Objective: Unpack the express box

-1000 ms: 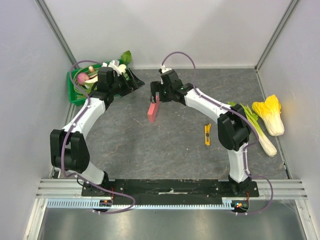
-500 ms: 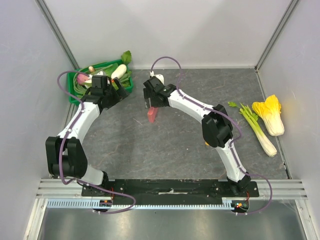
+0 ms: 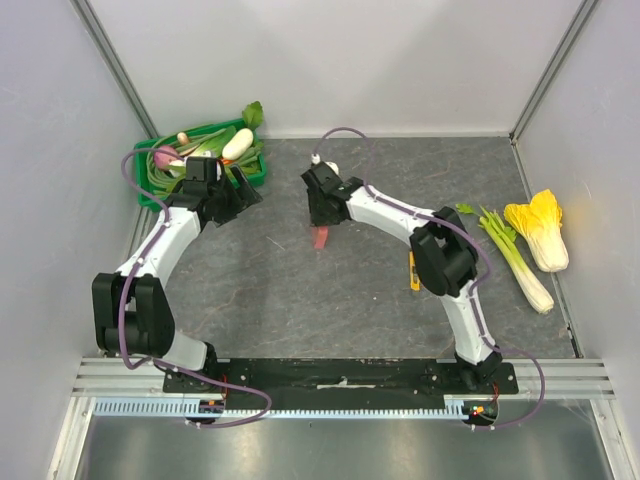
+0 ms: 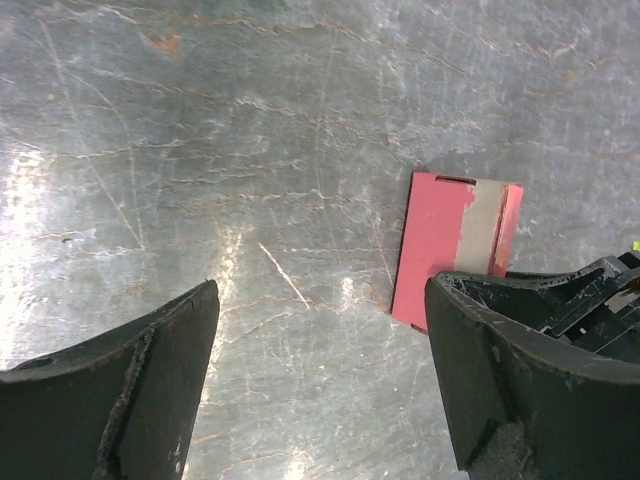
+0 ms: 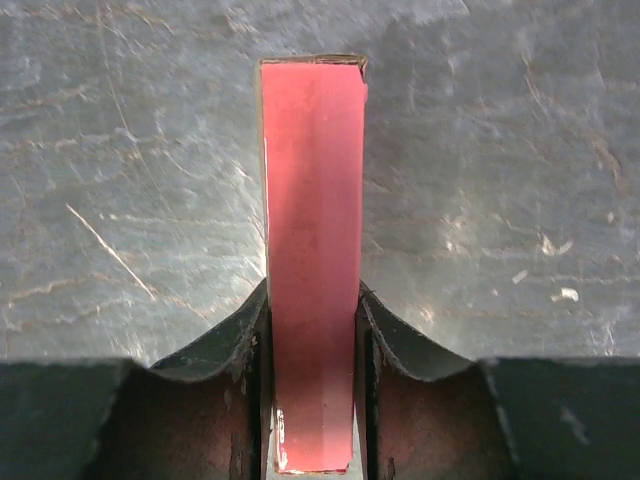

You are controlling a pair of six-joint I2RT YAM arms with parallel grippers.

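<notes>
The surface is dark grey, stone-like, scratched and faintly glossy. The express box is matt pink-red cardboard with a strip of smooth beige tape. The left hand has fingers of scuffed matt black plastic.

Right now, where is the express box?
Mid-table in the top view, the express box is clamped edge-on in the right gripper, right of the green crate.

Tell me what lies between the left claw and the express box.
Bare tabletop only, from left claw to express box, in the top external view.
</notes>
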